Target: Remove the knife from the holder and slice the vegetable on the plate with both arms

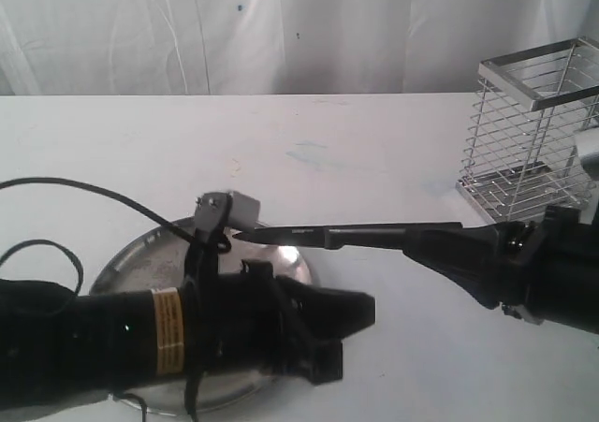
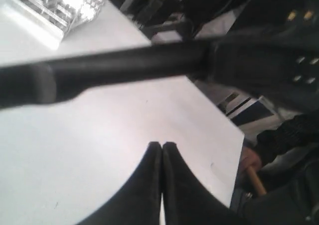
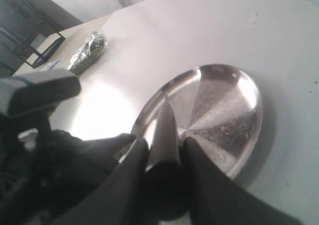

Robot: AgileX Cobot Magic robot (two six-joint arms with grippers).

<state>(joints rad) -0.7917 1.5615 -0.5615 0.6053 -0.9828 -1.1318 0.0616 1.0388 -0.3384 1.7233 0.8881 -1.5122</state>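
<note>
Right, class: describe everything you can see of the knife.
The knife is slim and dark, with a long, narrow pointed blade and a black handle. It is out of the holder, held roughly level by its handle in the right end effector, with its tip over the steel plate.

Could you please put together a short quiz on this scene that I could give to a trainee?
1. True or false: the knife is standing in the holder.
2. Fill the gap: the left claw is ____ (open or shut).
3. What does the right claw grip? A: nothing. B: the knife's handle, with the blade pointing towards the plate. C: the plate's rim.
Key: 1 false; 2 shut; 3 B.
</note>
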